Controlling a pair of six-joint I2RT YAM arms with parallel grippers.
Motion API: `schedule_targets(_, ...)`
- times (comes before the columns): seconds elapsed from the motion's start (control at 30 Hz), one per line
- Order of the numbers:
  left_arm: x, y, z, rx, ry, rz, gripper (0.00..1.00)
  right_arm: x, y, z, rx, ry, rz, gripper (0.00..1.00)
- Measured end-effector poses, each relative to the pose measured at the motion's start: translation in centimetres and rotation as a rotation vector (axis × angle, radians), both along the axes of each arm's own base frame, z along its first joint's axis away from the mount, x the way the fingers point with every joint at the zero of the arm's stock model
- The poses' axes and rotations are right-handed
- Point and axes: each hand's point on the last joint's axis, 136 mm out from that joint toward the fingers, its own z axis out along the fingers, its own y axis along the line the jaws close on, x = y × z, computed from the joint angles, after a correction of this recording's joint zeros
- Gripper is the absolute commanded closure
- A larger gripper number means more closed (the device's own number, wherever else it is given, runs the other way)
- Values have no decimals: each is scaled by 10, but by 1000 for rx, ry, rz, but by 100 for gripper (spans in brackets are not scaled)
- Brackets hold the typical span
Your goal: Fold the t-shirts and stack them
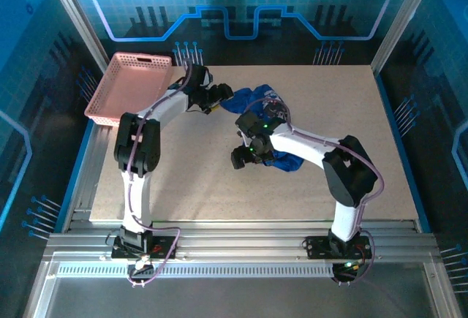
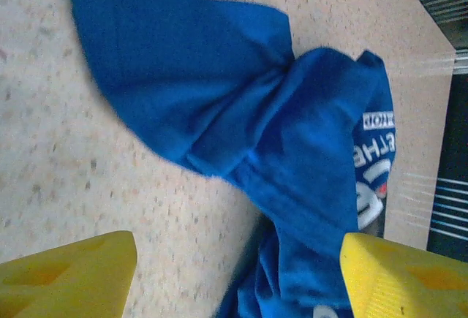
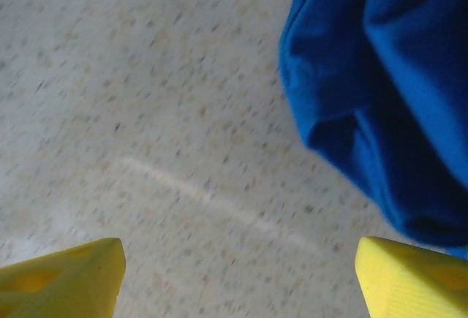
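1. The left pincer stands wide apart and holds nothing, with cloth lying by one yellow finger. The right pincer is equally spread and empty over bare surface.
2. The speckled beige worktop carries the shirt near its far middle, between both pincers.
3. The pink plastic lattice basket sits near the left arm, so a wide sweep might knock it.
4. The crumpled royal-blue cloth t-shirt lies bunched. A pinch may catch several layers and drag a knot instead of spreading it.
5. Its rolled edge lies just beside the right pincer. Closing there could miss the cloth and scrape the worktop.
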Motion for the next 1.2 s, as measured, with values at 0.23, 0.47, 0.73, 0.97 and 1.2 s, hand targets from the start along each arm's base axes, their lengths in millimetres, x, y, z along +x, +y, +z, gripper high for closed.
schedule_targets(0.23, 23, 0, -31, 35, 47, 23, 34, 17, -5, -21, -82, -28, -34, 22)
schedule_targets(0.47, 31, 1, -65, 67, 127, 56, 46, 33, -9, -29, -103, -47, -82, 55)
schedule_targets(0.73, 40, -5, -80, 86, 181, 86, 82, 41, -20, -31, -72, -45, -100, 83)
schedule_targets(0.97, 42, 4, -87, 107, 206, 111, 100, 27, -25, 17, 39, -75, -36, 97)
schedule_targets(1.2, 31, 36, -72, 119, 207, 162, 100, 27, -67, 88, 135, -176, -79, 100)
